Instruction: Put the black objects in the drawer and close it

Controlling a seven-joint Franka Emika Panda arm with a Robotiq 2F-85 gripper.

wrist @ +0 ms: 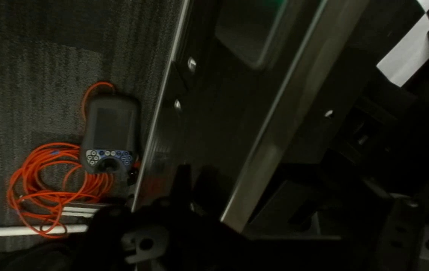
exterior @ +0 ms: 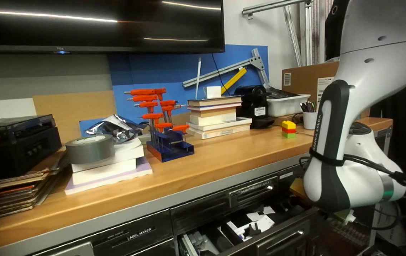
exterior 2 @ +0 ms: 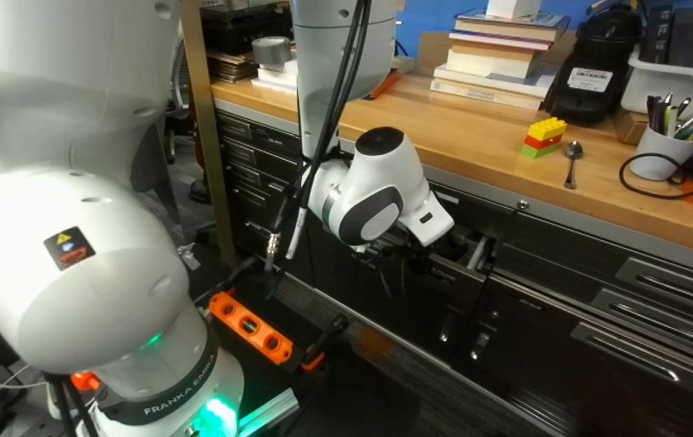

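- The pincer (wrist: 287, 226) is gaping wide by the drawer (wrist: 288, 120), seemingly gripping nothing; darkness is hiding any touch.
- Small black pieces (exterior: 252, 232) are sitting inside the drawer, perhaps those meant for it.
- Closing the drawer is probably becoming the step: pushing slowly, squarely, mid-front, with the pincer wholly outside, should be preventing jams.

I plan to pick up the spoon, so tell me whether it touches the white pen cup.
Apart. In an exterior view, the wooden worktop plainly shows between the spoon and the white pen cup.
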